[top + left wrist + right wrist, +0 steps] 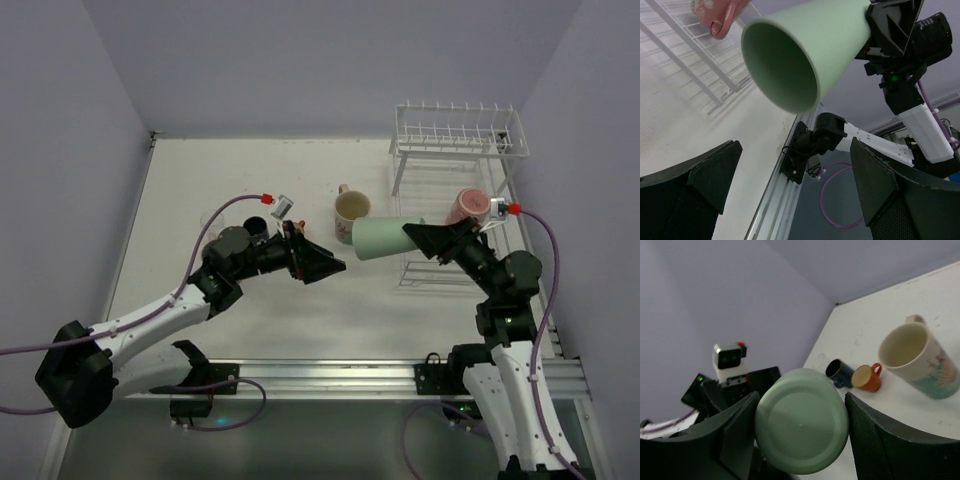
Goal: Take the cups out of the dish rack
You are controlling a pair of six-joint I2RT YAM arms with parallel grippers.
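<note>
My right gripper (428, 240) is shut on the base end of a light green cup (385, 238), holding it level above the table with its mouth toward the left. In the right wrist view both fingers (875, 440) press the sides of that cup (801, 427). My left gripper (325, 265) stands open just left of the mouth, and the left wrist view looks into the cup (785, 70). A cream cup (351, 207), a dark blue cup (839, 373) and an orange cup (866, 378) stand on the table. One pink cup (466, 207) sits in the white dish rack (458, 135).
The rack fills the back right corner against the lavender walls. A metal rail (330, 375) runs along the near table edge between the arm bases. Purple cables (555, 260) loop off both wrists. The dark blue and orange cups lie behind my left arm.
</note>
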